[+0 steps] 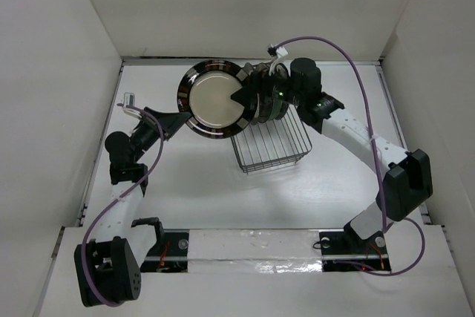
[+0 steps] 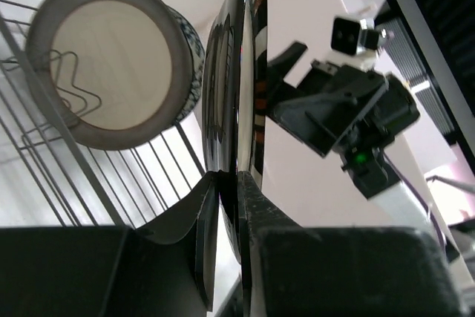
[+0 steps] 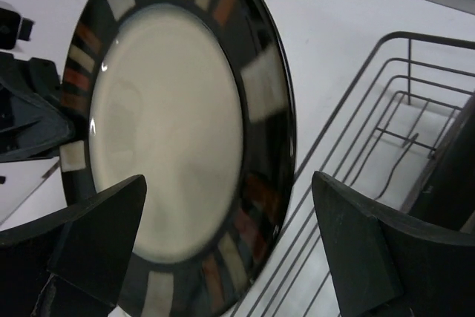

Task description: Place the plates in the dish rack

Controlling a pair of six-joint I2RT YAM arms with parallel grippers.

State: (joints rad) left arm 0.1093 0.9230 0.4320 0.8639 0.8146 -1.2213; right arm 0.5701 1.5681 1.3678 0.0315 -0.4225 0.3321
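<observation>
Dark-striped round the rim and cream in the middle, the round dinner plate (image 1: 211, 99) was held face up above the white tabletop (image 1: 193, 183), just beside the far end of the rectangular dark wire dish rack (image 1: 274, 146). The left end effector (image 2: 228, 180) was clamped on its rim, while the right end effector (image 3: 228, 183) faced it spread wide, gripping nothing. At least two plates, a grey-brown-rimmed one (image 2: 111, 64) and a blue floral one (image 2: 189, 42) behind it, stood in the rack, so loading seemed partly done, with this plate still to slot in.
</observation>
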